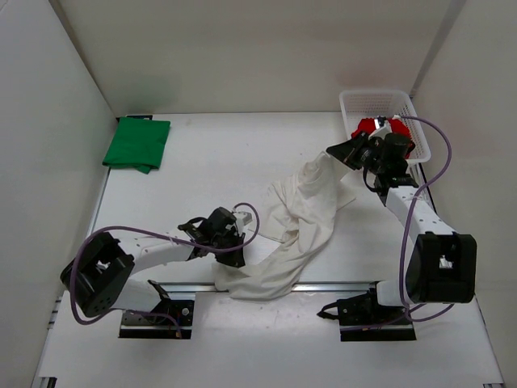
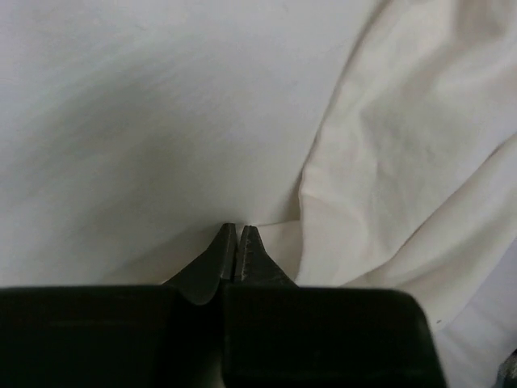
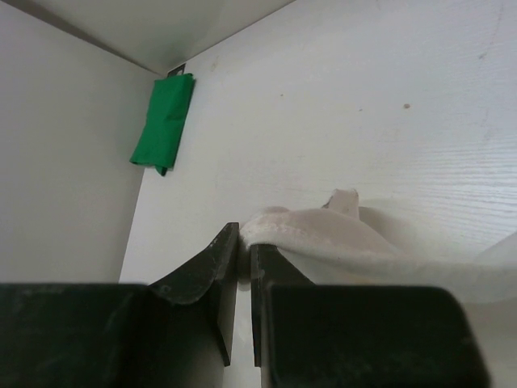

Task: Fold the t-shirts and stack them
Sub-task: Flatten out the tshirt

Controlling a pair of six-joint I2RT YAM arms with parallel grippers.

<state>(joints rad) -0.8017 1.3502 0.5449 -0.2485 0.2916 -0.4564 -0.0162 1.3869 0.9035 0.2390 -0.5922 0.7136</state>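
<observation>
The white t-shirt (image 1: 311, 214) lies crumpled across the middle of the table, stretched between both arms. My right gripper (image 1: 343, 153) holds its far end raised, jaws shut on a thick hem (image 3: 339, 234) in the right wrist view. My left gripper (image 1: 233, 260) is at the shirt's near left edge, and its tips (image 2: 238, 229) are closed together against a fold of the cloth (image 2: 388, 162). The green t-shirt (image 1: 137, 144) lies folded at the far left corner. The red t-shirt (image 1: 373, 128) sits in the basket, partly hidden behind the right wrist.
A white mesh basket (image 1: 376, 95) stands at the far right corner. White walls enclose the table on the left, back and right. The shirt's near end hangs over the mounting rail (image 1: 339, 284) at the table's front. The green t-shirt (image 3: 164, 121) also shows far off in the right wrist view.
</observation>
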